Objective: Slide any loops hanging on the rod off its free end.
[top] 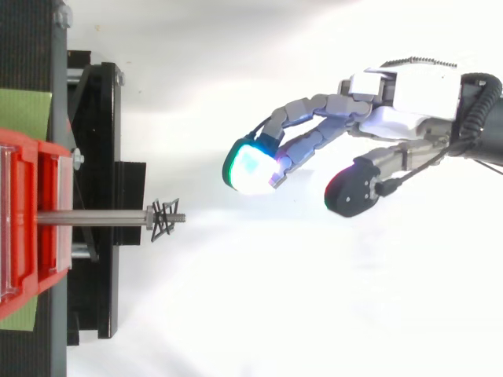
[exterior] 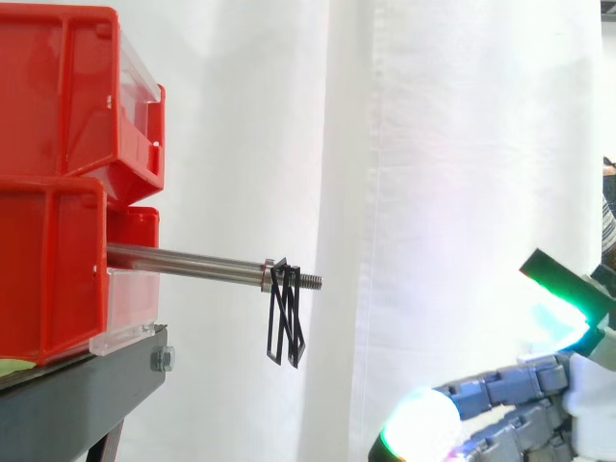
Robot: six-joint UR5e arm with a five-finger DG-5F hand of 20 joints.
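Observation:
A steel rod (exterior: 183,261) sticks out level from the lower red bin (exterior: 53,269), its threaded free end pointing right. Black wire loops (exterior: 286,316) hang bunched near that end, just past a collar; from above the loops (top: 163,217) sit close to the rod tip (top: 179,217). The hand (top: 401,94) hovers well to the right of the rod, apart from the loops. Its fingers (top: 302,129) are gently bent with glowing pads (top: 250,167) turned toward the rod, the thumb (top: 354,188) spread apart, holding nothing. In the side view the hand (exterior: 520,404) is low at the right.
Two red bins (exterior: 67,96) are stacked on a black stand (exterior: 77,404) at the left. A white curtain (exterior: 433,192) hangs behind. The stand's black frame (top: 94,204) and a green strip (top: 23,110) lie at the left in the top view.

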